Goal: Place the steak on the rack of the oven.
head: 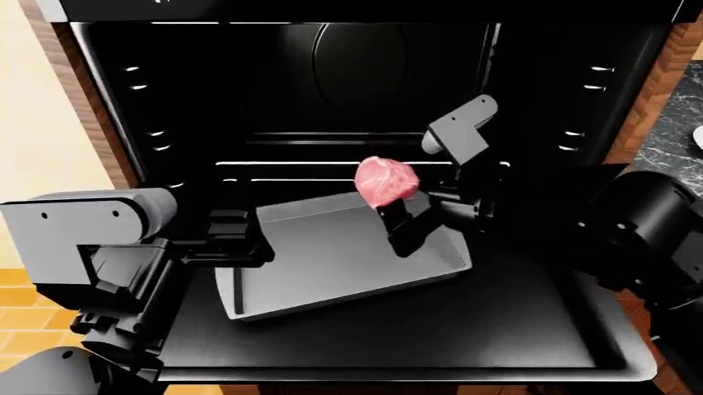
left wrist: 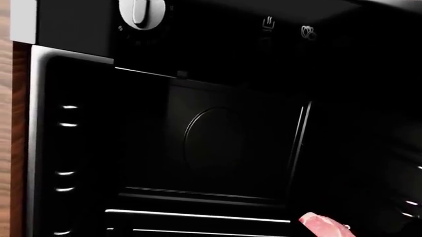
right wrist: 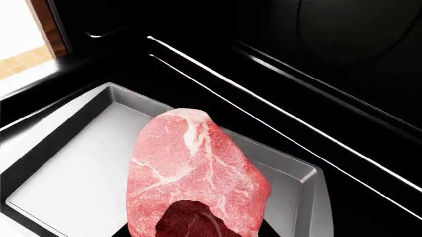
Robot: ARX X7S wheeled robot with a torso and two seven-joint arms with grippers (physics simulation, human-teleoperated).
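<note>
Steak point(head: 386, 180) sits pinched in the right hand point(head: 398, 216), raised above the rack point(head: 329, 271) — over the tray's far right part, not touching it. From the right wrist the meat fills the near view, with the grey rack under it. The rack lies at the mouth of the oven point(head: 275, 90). The left hand point(head: 244, 239) is in the air to the left of the rack — whether it grips or is spread cannot be told.

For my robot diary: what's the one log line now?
right gripper: holding steak | steak: above rack | left gripper: clear of rack
</note>
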